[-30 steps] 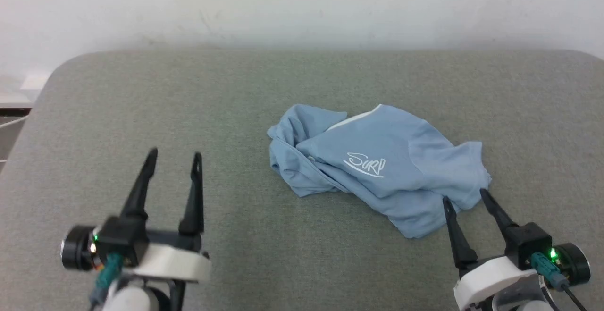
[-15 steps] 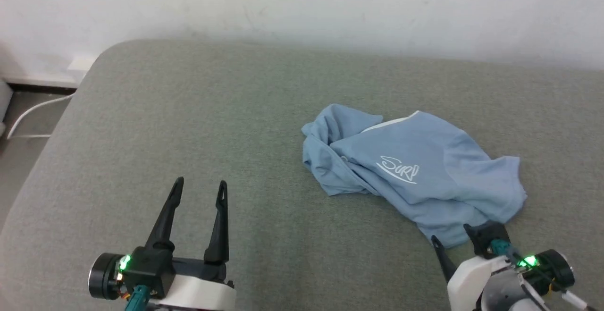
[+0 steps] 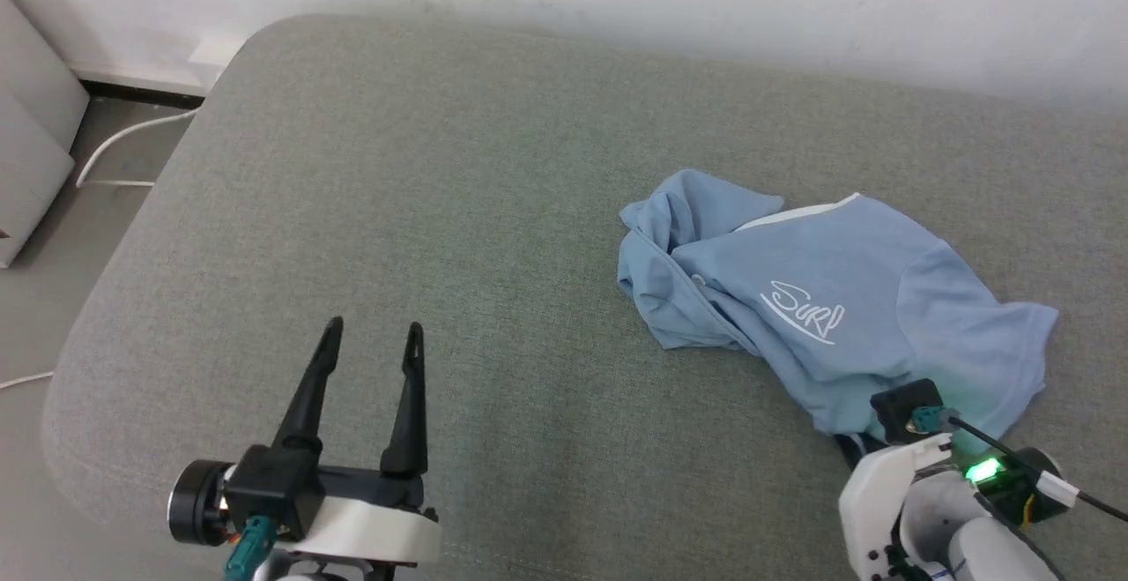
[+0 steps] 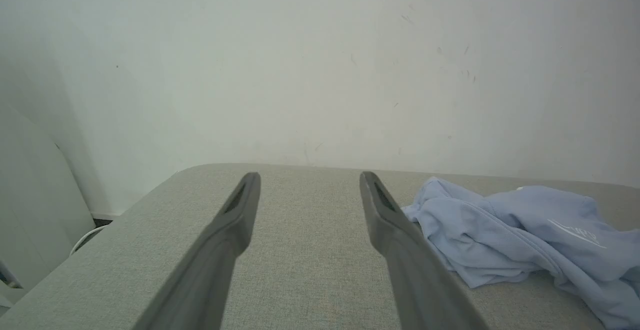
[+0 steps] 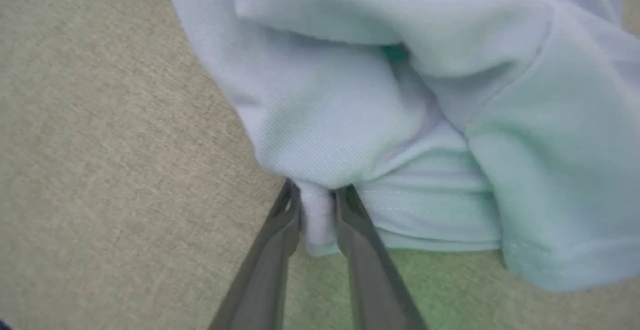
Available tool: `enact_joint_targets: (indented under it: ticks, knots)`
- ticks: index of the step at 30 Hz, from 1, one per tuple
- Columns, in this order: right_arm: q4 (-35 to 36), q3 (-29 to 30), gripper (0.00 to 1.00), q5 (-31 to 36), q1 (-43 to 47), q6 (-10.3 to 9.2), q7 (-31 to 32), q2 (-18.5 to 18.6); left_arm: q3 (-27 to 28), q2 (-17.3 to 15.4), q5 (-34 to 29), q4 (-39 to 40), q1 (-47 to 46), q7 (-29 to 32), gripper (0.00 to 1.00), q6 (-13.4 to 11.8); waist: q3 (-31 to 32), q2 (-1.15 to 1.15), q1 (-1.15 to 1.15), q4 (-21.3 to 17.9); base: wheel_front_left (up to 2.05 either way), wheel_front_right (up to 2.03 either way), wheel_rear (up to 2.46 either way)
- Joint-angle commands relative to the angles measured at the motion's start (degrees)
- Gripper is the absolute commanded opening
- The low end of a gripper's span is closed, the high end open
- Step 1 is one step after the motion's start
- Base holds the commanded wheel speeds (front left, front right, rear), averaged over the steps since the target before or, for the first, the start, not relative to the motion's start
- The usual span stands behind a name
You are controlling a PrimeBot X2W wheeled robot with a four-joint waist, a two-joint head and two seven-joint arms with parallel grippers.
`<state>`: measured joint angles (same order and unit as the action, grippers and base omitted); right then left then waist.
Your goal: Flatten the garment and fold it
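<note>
Right now the garment (image 3: 837, 316) lies crumpled in a loose heap on the right half of the grey fabric-covered bench (image 3: 441, 211), chest side up, with its white "Surf" script (image 3: 804, 309) readable and a strip of white collar (image 3: 793, 215) showing along the far edge. One sleeve is bunched toward the left of the heap, and several layers overlap. At the heap's near edge the right gripper (image 5: 317, 195) is clamped on a narrow tuck of blue cloth, its fingers nearly together with the fabric pinched between them. The left gripper (image 3: 374, 327) hovers over bare bench well to the left of the garment, fingers spread apart and holding nothing. The task is at its start, since nothing is flattened yet. The main risk I see is the thin pinch: it sits close to the fingertips, so a quick lift or pull could let the cloth slide out. The tuck may also take in more than one layer, in which case pulling would drag the whole bundle across the bench rather than open it. With only one side held, a hard tug could twist the heap tighter.
</note>
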<state>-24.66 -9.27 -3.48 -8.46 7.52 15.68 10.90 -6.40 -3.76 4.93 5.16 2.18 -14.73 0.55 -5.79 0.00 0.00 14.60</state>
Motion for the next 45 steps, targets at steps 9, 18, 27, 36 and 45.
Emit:
enact_joint_targets:
  ticks: [9, 18, 27, 36, 45]
  knots:
    - [4.47, -9.63, 0.0, -7.2, 2.94, -0.03, 4.05, -1.45, 0.65, 0.66, -0.86, -1.34, 0.17, -0.27, 1.0, 1.15, 2.4, 0.0, 0.0, -1.81, 0.0, 0.0, 0.0]
    - [14.81, -6.5, 1.0, -11.85, 7.67, -0.03, 11.15, -0.81, 0.25, 0.83, -0.74, -1.8, 0.95, -0.27, 1.0, 1.36, 3.43, 0.0, 0.0, -3.3, 0.0, 0.0, 0.0]
    - [29.08, 10.91, 1.0, -8.96, 10.49, -0.03, 25.02, 4.32, 0.53, 0.87, -0.25, -2.0, 0.94, -0.27, 1.0, 1.59, 2.02, 0.0, 0.0, -3.54, 0.0, 0.0, 0.0]
    - [20.09, 17.74, 1.0, -3.06, 2.64, -0.03, 23.77, 2.26, -0.82, 0.88, 0.12, -2.22, -1.42, -0.27, 1.0, 1.5, -2.04, 0.0, 0.0, -1.86, 0.0, 0.0, 0.0]
    - [9.87, 17.09, 1.0, -1.42, -2.76, -0.03, 21.48, 3.29, -1.05, 0.88, 0.05, -2.64, -3.11, -0.27, 1.0, 1.75, -5.61, 0.0, 0.0, -0.23, 0.0, 0.0, 0.0]
